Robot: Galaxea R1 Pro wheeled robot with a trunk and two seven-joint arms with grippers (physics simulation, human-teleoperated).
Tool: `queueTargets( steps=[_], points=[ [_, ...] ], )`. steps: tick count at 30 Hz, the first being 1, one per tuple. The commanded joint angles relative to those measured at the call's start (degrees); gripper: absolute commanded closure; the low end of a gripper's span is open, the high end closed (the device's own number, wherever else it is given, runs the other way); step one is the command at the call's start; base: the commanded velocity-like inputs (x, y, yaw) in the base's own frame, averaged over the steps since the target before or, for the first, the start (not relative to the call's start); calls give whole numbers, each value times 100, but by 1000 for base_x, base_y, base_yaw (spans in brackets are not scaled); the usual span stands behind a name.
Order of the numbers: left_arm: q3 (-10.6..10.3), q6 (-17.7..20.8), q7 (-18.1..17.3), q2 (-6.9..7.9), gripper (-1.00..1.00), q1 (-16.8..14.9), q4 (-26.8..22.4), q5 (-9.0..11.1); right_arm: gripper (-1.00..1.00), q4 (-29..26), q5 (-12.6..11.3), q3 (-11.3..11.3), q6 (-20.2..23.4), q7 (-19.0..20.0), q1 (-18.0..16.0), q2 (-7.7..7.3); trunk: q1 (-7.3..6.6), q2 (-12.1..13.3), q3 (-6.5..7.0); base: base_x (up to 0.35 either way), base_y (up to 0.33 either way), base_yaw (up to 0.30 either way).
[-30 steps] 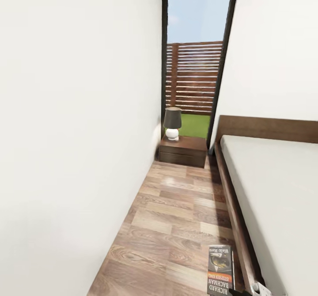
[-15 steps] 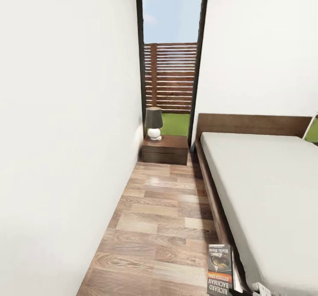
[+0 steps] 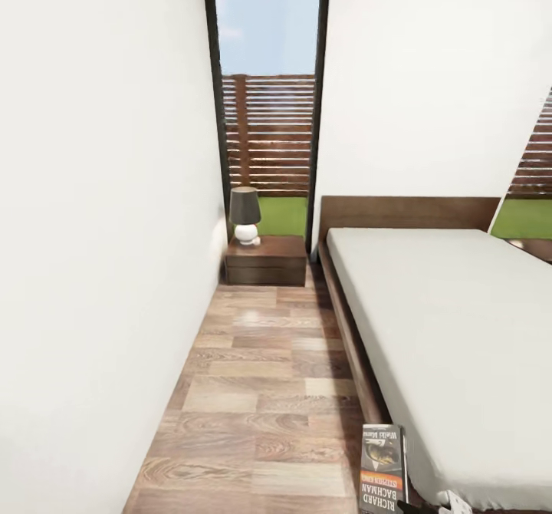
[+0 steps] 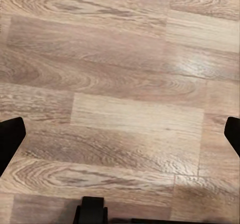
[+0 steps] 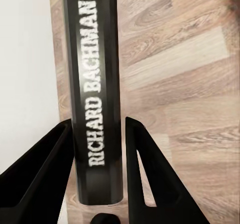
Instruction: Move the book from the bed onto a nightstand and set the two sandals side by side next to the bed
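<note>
Black right jaws (image 5: 99, 134) clamping book (image 5: 95, 83) spine, wood floor (image 5: 190, 83) beneath

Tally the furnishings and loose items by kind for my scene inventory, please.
Dark paperback book lettered RICHARD BACHMAN, held in the right gripper: 1
Low dark-brown wooden bed with a light grey mattress: 1
Boxy dark-brown nightstands: 2
Grey-shaded lamp with a white round base: 1
Total: 5

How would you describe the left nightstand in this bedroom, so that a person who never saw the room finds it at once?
Look along the strip of wood-plank floor between the white wall and the bed, toward the tall black-framed window. The nightstand stands at the far end, below that window and beside the headboard. It is the low, boxy dark-brown cabinet carrying a small lamp with a dark shade and white round base.
</note>
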Motion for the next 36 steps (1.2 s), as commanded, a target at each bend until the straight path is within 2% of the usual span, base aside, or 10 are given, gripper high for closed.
queueTargets(
  steps=[1, 14, 21, 26, 36],
  points=[
    [-43, -15, -26, 1, -100, -4, 6, 61, 100, -3, -30, -26, 60, 21, -3, -1, 2, -3, -6, 250, 141, -12],
    [-43, -11, -26, 1, -100, -4, 5, 61, 100, 0, -27, -26, 60, 21, -3, -1, 2, -3, -6, 293, 97, -8],
    [-43, -17, -26, 1, -100, -4, 6, 61, 100, -1, -29, -24, 60, 18, -3, -1, 2, -3, -6, 317, 4, -156],
    [-43, -17, -26, 1, -100, -4, 6, 61, 100, -2, -25, -24, 60, 22, -3, -1, 2, -3, -6, 88, 0, -161],
    [-43, -17, -26, 1, -100, -4, 6, 61, 100, 0, -29, -24, 61, 23, -3, -1, 2, -3, -6, 85, 38, -16]
  ],
)
